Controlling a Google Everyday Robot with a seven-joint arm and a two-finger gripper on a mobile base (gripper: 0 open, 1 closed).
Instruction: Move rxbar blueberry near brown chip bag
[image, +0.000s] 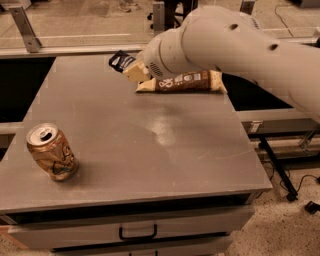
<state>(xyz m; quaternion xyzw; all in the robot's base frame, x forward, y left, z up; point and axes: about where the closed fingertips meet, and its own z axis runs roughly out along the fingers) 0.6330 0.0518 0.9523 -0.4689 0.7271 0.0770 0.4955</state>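
There I was, my gripper (132, 70) up by the far edge of the table (150, 150), just beside the left end of the brown chip bag (187, 81). My fingers (137, 74) were pinched shut on the rxbar blueberry (119, 60), and the bar looked to be off the surface, tilted, most of the wrapper poking out to the left past my tips. That was the worry: I seemed to have only one end of it, so a jolt could have let the slick wrapper pivot or slide free. This close to the back edge, it might have dropped off the table altogether. Coming down carelessly, I could also have clipped the bag's corner and shoved it away. My own arm (240, 45) covered part of the bag, so judging the gap was tricky. The soda can (52, 152) sat well apart at the front left, no threat there.
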